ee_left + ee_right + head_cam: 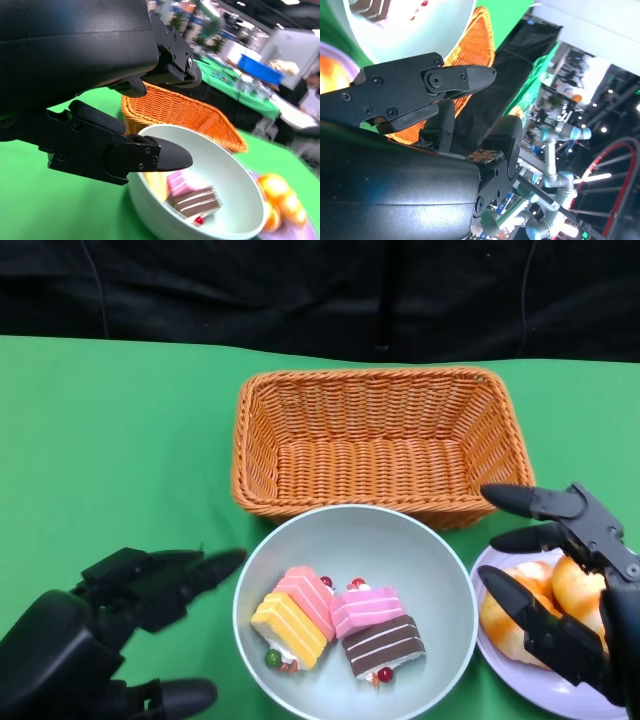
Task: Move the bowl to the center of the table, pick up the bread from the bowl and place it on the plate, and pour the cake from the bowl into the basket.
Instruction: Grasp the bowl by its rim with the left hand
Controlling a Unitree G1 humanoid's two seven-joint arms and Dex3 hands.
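Green surface (pixel 120 440): bowl (pixel 440 560) with cake (pixel 340 625), basket (pixel 375 435) behind, bread (pixel 555 595) on plate (pixel 500 660). My left hand (pixel 110 620) and right hand (pixel 575 590) flank the bowl, fingers (pixel 520 500) spread wide, holding nothing.

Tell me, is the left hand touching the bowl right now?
Apart. In the head view a strip of green cloth shows between the left hand fingers and the bowl rim.

A flat green cloth-covered tabletop (pixel 120 440) runs back to a black fabric backdrop (pixel 300 290) hanging behind its far edge.
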